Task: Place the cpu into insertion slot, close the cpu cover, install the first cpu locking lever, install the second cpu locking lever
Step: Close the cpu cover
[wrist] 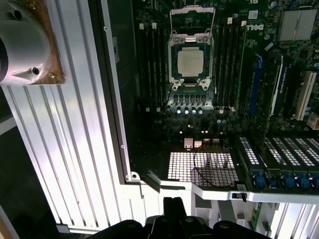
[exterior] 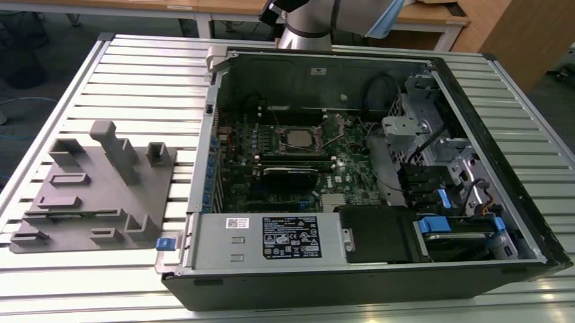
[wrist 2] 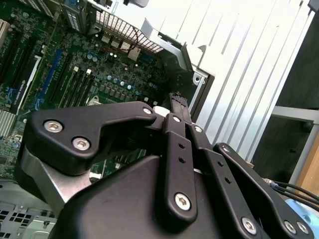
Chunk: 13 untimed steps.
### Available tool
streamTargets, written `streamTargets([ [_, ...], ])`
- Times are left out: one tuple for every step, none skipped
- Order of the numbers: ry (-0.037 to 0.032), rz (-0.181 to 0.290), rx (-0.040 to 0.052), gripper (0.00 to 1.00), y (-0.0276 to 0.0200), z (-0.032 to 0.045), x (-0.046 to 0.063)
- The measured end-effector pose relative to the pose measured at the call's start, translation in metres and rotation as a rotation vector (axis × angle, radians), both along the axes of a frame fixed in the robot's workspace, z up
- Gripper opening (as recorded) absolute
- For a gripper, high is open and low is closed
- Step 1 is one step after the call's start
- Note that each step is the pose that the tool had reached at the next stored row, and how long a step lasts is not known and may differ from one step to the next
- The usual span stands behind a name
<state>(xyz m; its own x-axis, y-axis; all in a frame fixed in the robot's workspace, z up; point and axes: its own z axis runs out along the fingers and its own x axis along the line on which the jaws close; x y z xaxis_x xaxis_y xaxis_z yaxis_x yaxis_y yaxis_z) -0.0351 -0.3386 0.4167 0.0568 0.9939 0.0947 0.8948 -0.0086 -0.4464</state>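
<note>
The cpu (wrist: 190, 62) lies flat and square inside the insertion slot (wrist: 191, 85), dull silver top facing up. The exterior view shows it (exterior: 295, 138) mid-board on the green motherboard (exterior: 355, 158). The cpu cover (wrist: 192, 21) stands swung open on the side of the socket away from the gripper, its cut-out frame clear of the chip. By the look of it, the step in hand is closing that cover.

The gripper (wrist: 174, 205) hangs over the rear edge of the computer case (exterior: 503, 256), well apart from the socket. In the second wrist view the gripper (wrist 2: 178, 102) has its jaws closed on nothing.

To do this well (my judgement), push with closed jaws on the cover's free edge and follow its hinge arc. A straight-down press would be wrong. Keep contact on the frame and never on the chip top, and stay clear of the memory slots (wrist: 228, 59) flanking the socket.

The case sits on the slatted bench (exterior: 134, 74), beside a grey fixture block (exterior: 99, 188).
</note>
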Motion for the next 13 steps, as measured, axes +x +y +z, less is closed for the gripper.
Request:
streamTargets([
  [0.0, 0.0, 0.0, 0.11, 0.0, 0.0004, 0.0],
  [0.0, 0.0, -0.0001, 0.11, 0.0, 0.0008, 0.0],
  [0.0, 0.0, -0.0001, 0.11, 0.0, 0.0012, 0.0],
  [0.0001, 0.0, 0.0, 0.11, 0.0, 0.0016, 0.0],
  [0.0, 0.0, 0.0, 0.11, 0.0, 0.002, 0.0],
  [0.0, 0.0, -0.0001, 0.11, 0.0, 0.0024, 0.0],
  [0.0, 0.0, 0.0, 0.11, 0.0, 0.0028, 0.0],
  [0.0001, 0.0, 0.0, 0.11, 0.0, 0.0032, 0.0],
  [0.0, 0.0, 0.0, 0.11, 0.0, 0.0035, 0.0],
  [0.0, 0.0, 0.0, 0.11, 0.0, 0.0039, 0.0],
  [0.0, 0.0, 0.0, 0.11, 0.0, 0.0043, 0.0],
  [0.0, 0.0, 0.0, 0.11, 0.0, 0.0047, 0.0],
  [0.0, 0.0, -0.0001, 0.11, 0.0, 0.0051, 0.0],
])
